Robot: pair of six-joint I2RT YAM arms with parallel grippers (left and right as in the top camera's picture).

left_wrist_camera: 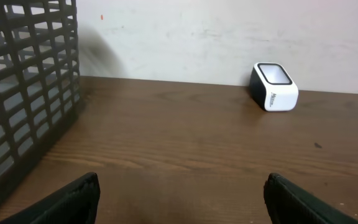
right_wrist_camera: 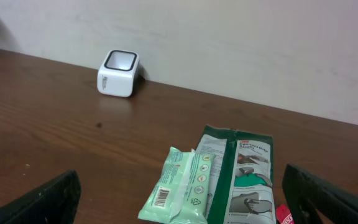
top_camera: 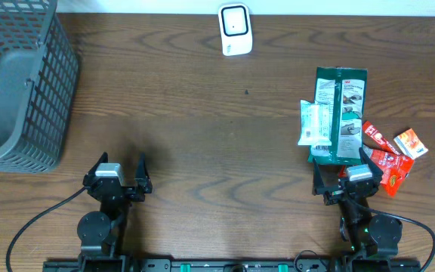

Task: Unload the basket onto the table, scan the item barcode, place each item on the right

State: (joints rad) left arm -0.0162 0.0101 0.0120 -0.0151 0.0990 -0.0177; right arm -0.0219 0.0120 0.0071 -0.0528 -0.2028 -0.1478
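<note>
A white barcode scanner [top_camera: 235, 29] stands at the table's far edge, also seen as the scanner [left_wrist_camera: 273, 86] and the scanner [right_wrist_camera: 119, 73]. A pale green wipes pack [top_camera: 315, 122] with a barcode lies partly on a dark green package [top_camera: 341, 113] at the right; the right wrist view shows the wipes pack [right_wrist_camera: 182, 186] and green package [right_wrist_camera: 242, 180] just ahead of the fingers. Red sachets [top_camera: 390, 157] lie beside them. My right gripper [top_camera: 345, 172] stands open just short of the packages. Near the front left, my left gripper [top_camera: 119, 170] is open over bare wood.
A grey mesh basket [top_camera: 17, 83] fills the far left corner, its wall showing as the basket [left_wrist_camera: 23, 93] in the left wrist view. A pale wall runs behind the table. Bare wood lies between the two arms.
</note>
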